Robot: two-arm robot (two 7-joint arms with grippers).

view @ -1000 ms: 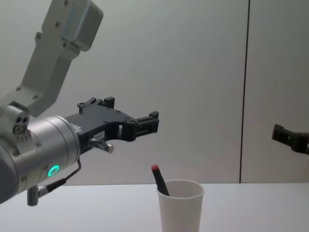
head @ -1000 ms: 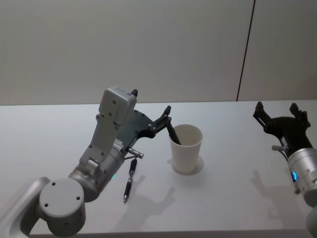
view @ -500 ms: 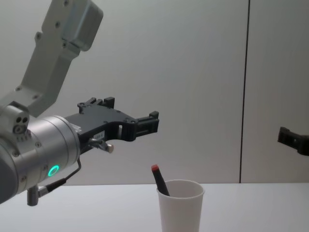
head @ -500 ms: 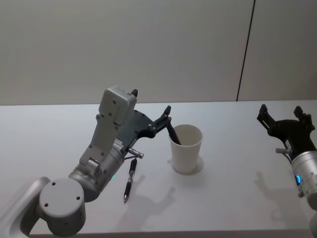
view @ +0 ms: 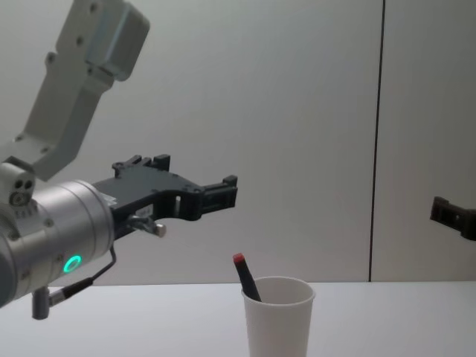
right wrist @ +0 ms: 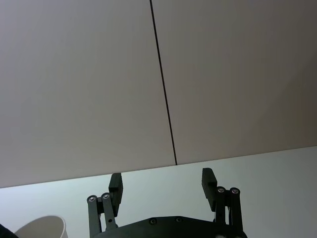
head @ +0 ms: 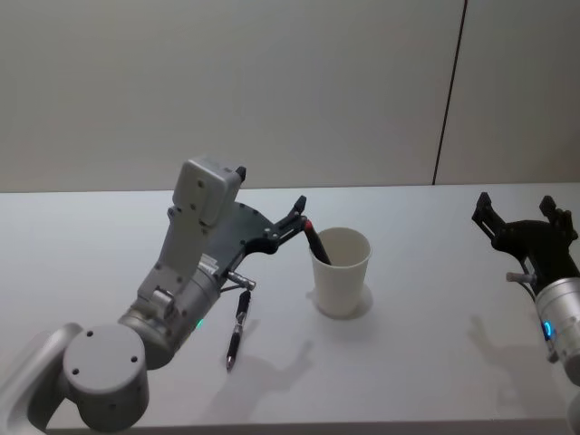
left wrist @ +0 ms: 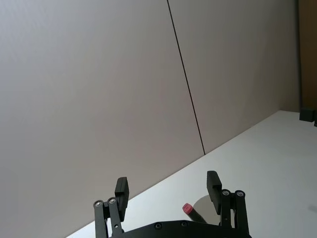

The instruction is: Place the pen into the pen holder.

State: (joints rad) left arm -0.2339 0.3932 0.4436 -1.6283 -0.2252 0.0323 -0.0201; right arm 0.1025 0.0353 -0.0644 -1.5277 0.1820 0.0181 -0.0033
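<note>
My left gripper (left wrist: 167, 184) hangs open and empty, raised just left of the pen holder (head: 342, 276). Nearest me a loose pen (head: 236, 328) lies on the table (head: 435, 362). I judge it light, stiff and slick, best pinched mid-barrel. Beyond it a second pen (head: 317, 245) leans inside the one holder, which looks light and easy to tip. The right gripper (head: 517, 217) is open, parked well apart.

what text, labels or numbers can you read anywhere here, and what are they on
No text here can be read.
Small white sticker on the body of the left claw: print too small to read.
Pen holder: plain white, no marking.
Loose pen lying beside it: no legible print.
Right claw, off to the right: no marking visible.
</note>
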